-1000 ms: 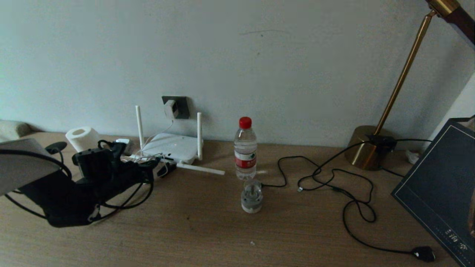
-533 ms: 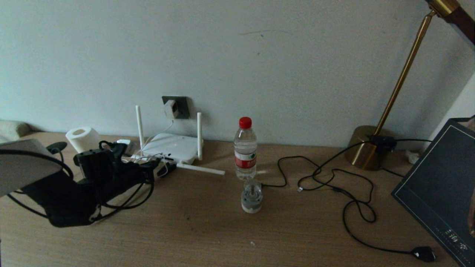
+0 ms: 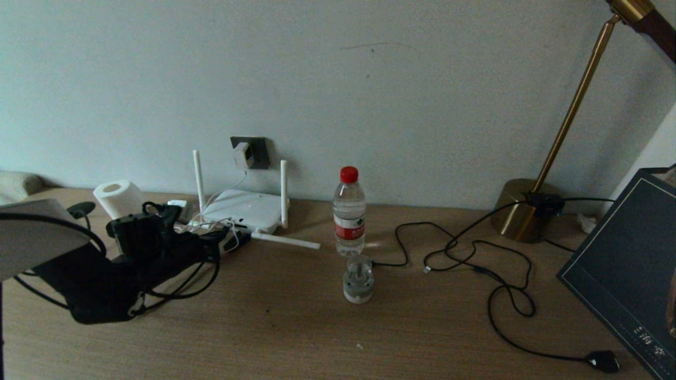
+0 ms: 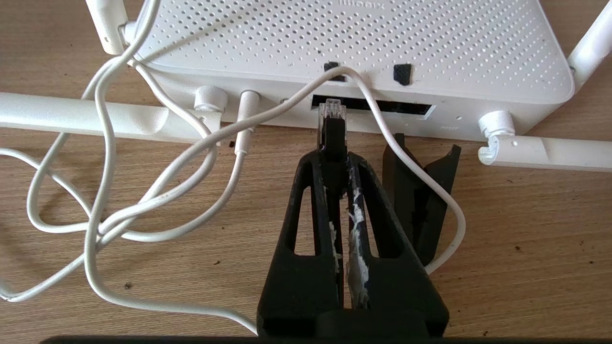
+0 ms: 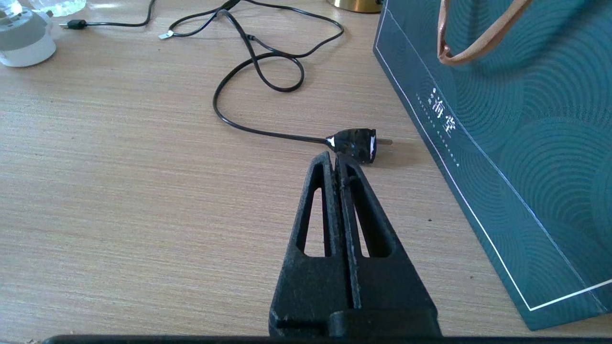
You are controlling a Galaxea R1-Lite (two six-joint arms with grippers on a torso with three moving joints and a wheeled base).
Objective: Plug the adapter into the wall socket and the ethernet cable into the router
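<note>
**A:** Which step is in hand?

**B:** The second one, by my reading. The adapter (image 3: 243,154) already sits in the wall socket (image 3: 257,152) on the wall behind the router (image 3: 242,210), its thin white cord hanging down to the bench (image 3: 296,327). The left end effector (image 4: 337,160) is clenched on the ethernet cable (image 4: 333,131), just behind its plug, and holds it right in front of the router's dark port row (image 4: 382,106).

**A:** Is the plug in?

**B:** Not seated, as far as I can judge. Its clear tip is at the mouth of the slot, touching or nearly so.

**A:** So what does the next move call for?

**B:** A straight push along the plug's axis, square to the port. The white cord (image 4: 382,124) loops across the ports beside the plug and could snag.

**A:** How does the cable look?

**B:** Thin and black, with a small clear ribbed connector standing upright between the fingers. A small black clip (image 4: 420,191) lies on the bench just beside it.

**A:** And the other arm?

**B:** The right end effector (image 5: 337,160) is closed on nothing, idle over the bench near the lamp cord's black plug (image 5: 356,143) and a dark bag (image 5: 516,143).
</note>
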